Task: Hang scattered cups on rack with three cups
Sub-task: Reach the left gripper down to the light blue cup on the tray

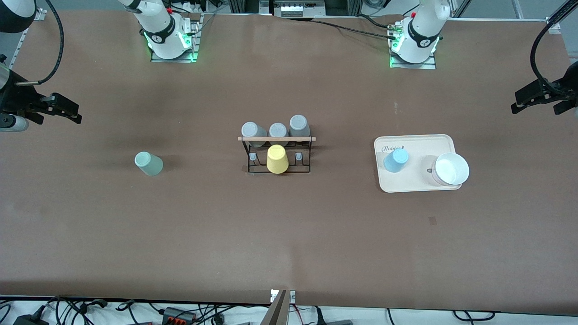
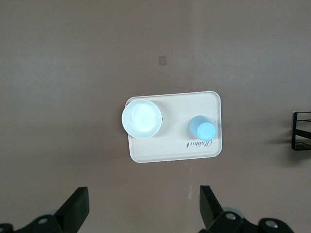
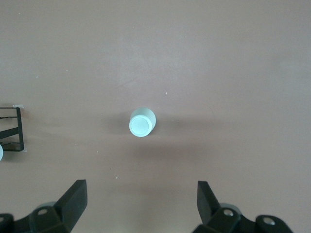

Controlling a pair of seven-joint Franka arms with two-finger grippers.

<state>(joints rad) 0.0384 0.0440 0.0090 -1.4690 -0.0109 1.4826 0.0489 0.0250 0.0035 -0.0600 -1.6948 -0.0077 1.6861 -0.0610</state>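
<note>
two scattered cups, four racked.

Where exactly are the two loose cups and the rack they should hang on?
light blue cup (image 1: 396,160), front view, on its side wall; it stands on the beige tray (image 1: 417,185).
mint green cup (image 1: 148,164), front view, on its side wall.
rack (image 1: 276,139), front view, on its wooden top rod.
</note>
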